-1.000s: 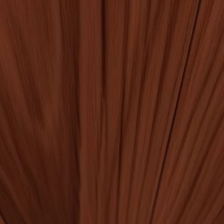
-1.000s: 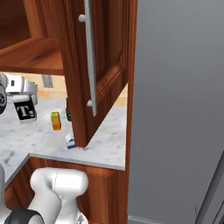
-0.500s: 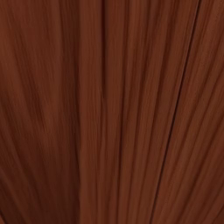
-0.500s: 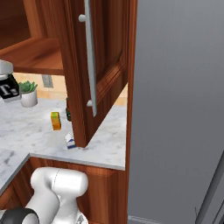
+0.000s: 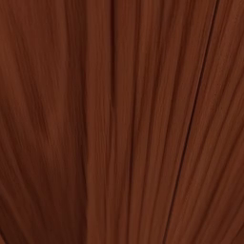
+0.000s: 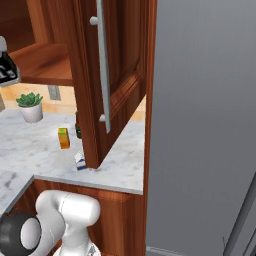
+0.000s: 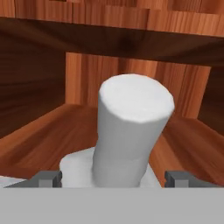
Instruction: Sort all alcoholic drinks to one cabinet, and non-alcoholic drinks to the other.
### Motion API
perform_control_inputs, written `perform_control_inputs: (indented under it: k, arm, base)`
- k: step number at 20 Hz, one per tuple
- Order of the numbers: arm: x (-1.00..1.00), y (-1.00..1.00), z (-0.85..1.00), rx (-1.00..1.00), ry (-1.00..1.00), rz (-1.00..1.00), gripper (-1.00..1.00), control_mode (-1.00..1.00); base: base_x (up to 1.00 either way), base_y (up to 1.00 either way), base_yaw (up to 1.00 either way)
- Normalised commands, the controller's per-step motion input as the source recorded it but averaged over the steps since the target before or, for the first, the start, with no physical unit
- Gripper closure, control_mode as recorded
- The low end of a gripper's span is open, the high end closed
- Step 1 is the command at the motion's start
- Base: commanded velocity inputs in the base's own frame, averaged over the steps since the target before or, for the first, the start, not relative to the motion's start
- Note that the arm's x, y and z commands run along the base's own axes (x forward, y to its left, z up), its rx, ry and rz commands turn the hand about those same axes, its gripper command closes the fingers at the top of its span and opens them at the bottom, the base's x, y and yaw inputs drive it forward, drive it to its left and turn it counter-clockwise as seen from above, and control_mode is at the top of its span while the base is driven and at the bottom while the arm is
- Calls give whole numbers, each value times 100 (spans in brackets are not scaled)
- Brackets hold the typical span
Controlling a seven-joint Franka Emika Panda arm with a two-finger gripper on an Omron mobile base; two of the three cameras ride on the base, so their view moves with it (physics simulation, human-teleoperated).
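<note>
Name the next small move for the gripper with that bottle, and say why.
Probably ease the gripper forward into the open cabinet, then lower it. It grips the white-capped bottle upright, and the shelf board lies ahead and below, with the bottle seemingly not yet set down.

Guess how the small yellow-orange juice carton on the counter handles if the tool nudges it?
The small yellow-orange juice carton stands upright on the marble counter; tall for its base, it probably tips. Flat sides shouldn't roll. The smooth top may let it slide.

light: even, soft, no glare | shadows: faint, dim under cabinet shelf [image 7: 109,43] | focus: coarse, slightly blurred render
</note>
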Motion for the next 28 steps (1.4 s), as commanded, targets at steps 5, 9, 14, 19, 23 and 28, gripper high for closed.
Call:
perform_control_inputs:
  k: [5, 9, 14, 19, 23, 28]
  arm:
    - [98, 28, -30, 0, -1, 2, 100, -100]
    - [91, 6, 6, 0, -6, 3, 100, -100]
    - [81, 2, -4, 0, -2, 3, 100, -100]
    - [73, 10, -29, 0, 0, 4, 100, -100]
    - [71, 7, 0, 0, 0, 1, 100, -100]
    - [28, 11, -3, 0, 0, 1, -100, -100]
  base:
    - [0, 0, 0]
    - [0, 0, 0]
    - [0, 0, 0]
    - [0, 0, 0]
    - [0, 0, 0]
    - [0, 0, 0]
